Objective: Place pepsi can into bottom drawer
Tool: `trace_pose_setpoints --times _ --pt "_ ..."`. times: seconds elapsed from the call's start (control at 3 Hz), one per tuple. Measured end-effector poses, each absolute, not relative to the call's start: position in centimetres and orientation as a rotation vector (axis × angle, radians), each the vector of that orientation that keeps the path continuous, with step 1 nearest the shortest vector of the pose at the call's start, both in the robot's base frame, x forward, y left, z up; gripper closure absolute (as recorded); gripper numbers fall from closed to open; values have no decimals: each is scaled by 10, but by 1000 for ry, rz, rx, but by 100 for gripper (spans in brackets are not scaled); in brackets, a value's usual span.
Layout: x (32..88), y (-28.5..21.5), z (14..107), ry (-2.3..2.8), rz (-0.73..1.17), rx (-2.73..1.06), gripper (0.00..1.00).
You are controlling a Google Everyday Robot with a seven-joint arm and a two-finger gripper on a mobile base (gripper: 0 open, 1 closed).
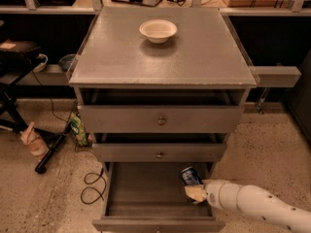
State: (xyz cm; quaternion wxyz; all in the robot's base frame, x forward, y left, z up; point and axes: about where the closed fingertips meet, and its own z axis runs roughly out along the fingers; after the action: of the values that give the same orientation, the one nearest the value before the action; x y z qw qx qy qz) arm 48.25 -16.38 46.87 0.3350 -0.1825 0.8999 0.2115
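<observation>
The bottom drawer [146, 193] is pulled open, with its flat grey front [121, 224] at the bottom edge of the camera view. The dark-blue pepsi can [190, 175] is tilted, low inside the drawer's right side near the back. My gripper [195, 192], on a white arm coming in from the lower right, is shut on the can's lower end and holds it inside the drawer. I cannot tell whether the can touches the drawer floor.
A cream-white bowl [158, 30] stands on the cabinet top [160, 57]. The two shallower drawers [160, 120] above are partly open. Cables [92, 183], a green packet [77, 129] and a dark rod lie on the floor to the left.
</observation>
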Motion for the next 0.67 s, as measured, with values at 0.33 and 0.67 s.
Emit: trace_pose_setpoints --times 0.33,0.67 --pt "494 -167 422 2428 515 -430 100" --pt "498 -169 395 2483 495 -417 100"
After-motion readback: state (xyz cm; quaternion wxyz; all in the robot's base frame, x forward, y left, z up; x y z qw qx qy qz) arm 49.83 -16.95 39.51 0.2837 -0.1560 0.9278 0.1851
